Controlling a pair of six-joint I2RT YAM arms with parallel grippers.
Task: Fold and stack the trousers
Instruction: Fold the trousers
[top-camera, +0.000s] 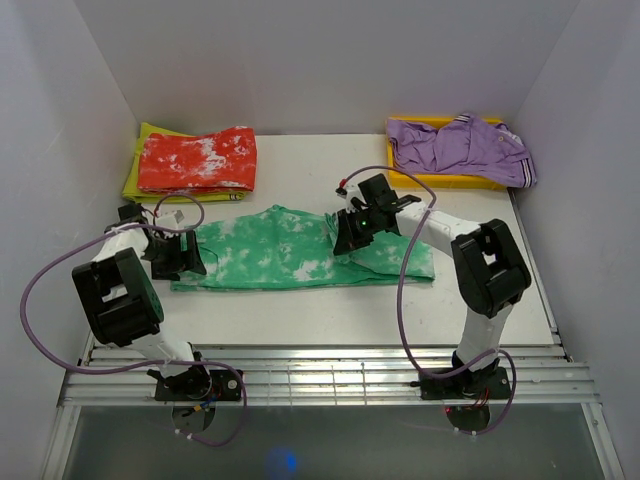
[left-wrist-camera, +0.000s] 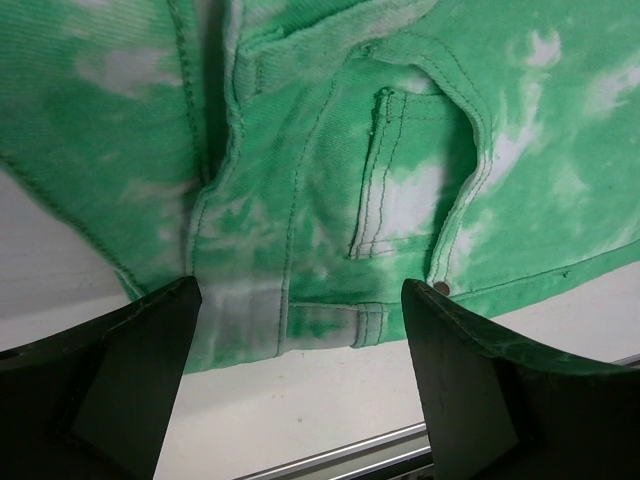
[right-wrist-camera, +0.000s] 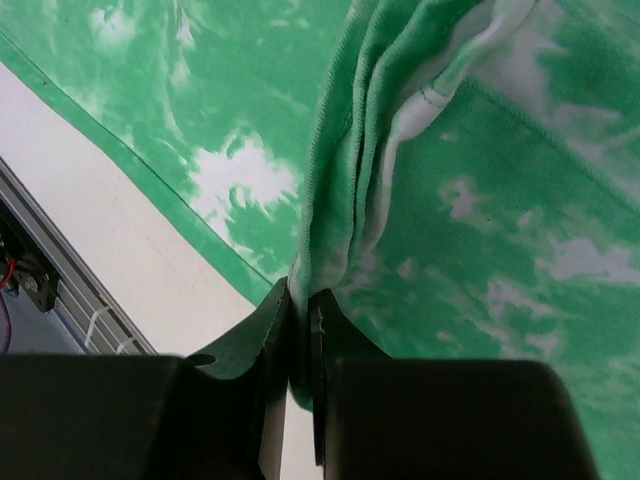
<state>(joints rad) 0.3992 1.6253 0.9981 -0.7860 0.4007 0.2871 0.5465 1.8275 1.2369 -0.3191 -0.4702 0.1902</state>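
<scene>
Overhead view. You see the trousers (top-camera: 290, 255) spread lengthwise across the middle of the table (top-camera: 300, 310), running from left of centre to right of centre. At their right end a portion is doubled over onto the layer beneath.

Left arm (top-camera: 120, 290), lower left of the frame: its jaws sit at the trousers' left end. In the left wrist view you find them released and spread wide, one at each lower corner, with nothing between them. Beyond them lie the waistband edge (left-wrist-camera: 330, 325), a small stitched pocket (left-wrist-camera: 400, 180) and a rivet (left-wrist-camera: 441, 288).

Right arm (top-camera: 490, 265), right of centre: its jaws stand over the doubled portion. In the right wrist view they are clenched on a raised fold of the trousers (right-wrist-camera: 350, 150), several layers pinched together at the bottom centre.

Upper left of the overhead view: a folded red-and-white garment (top-camera: 197, 160) on a yellow-green piece (top-camera: 133, 175). Upper right: a purple garment (top-camera: 460, 145) draped over a yellow tray (top-camera: 440, 180).
</scene>
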